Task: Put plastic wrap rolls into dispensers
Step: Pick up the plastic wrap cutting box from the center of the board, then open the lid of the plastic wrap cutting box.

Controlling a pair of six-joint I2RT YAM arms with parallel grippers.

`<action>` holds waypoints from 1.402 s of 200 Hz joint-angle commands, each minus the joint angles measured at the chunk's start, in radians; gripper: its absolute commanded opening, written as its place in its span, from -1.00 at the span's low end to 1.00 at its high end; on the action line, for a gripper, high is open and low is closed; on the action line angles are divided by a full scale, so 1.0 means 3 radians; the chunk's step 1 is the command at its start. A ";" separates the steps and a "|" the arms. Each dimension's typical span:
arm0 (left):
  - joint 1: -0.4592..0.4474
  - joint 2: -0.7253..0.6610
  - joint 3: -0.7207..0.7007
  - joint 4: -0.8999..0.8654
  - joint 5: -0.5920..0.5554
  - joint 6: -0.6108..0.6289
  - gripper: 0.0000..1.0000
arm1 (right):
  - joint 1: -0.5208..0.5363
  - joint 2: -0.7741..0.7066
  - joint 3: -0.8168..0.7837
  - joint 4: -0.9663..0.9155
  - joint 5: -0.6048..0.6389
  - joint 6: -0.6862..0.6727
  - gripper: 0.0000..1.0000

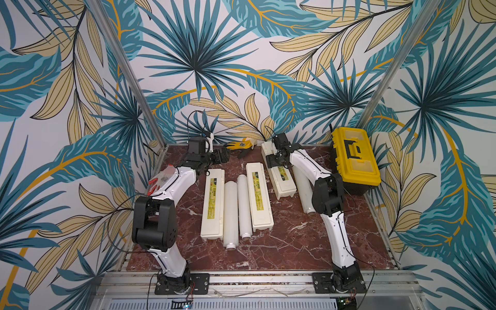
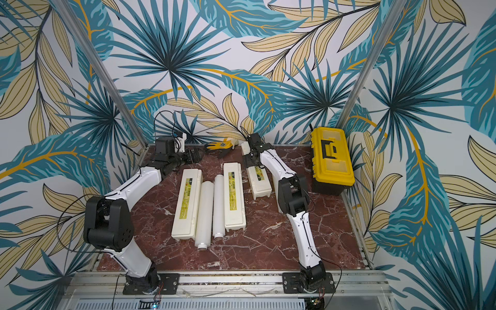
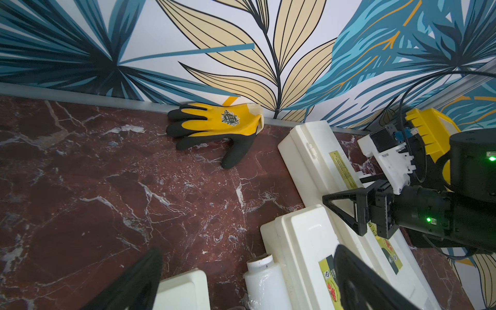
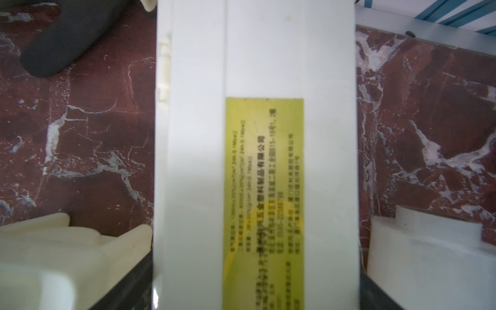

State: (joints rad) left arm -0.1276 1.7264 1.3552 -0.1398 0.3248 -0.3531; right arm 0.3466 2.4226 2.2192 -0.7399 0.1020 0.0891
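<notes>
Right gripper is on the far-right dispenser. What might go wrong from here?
1. The right gripper clamps the right dispenser across its long sides, seemingly toward the far end, with the lid closed. Lifting may tip it, and the squeeze may hinder opening.
2. A roll lies close beside that box, under the right forearm. Shifting the box may set it rolling.
3. The glove lies near the box's far end and might snag.

Tropical-leaf wallpaper [image 1: 241, 53] covers 3 walls; red-brown marble tabletop [image 1: 295, 241] below, 2 aluminium corner posts [image 1: 132, 80].
</notes>
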 commanded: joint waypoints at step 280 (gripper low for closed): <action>-0.0356 0.1453 0.1626 0.2453 0.2261 -0.1803 0.99 | -0.0733 -0.1666 -0.1411 0.2389 -0.3600 0.1442 0.31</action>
State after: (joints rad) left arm -0.2218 2.1242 1.8462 0.5201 0.9703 -0.8669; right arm 0.1207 2.0102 1.8347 -0.1749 -0.8967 0.4564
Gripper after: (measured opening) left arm 0.995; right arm 0.867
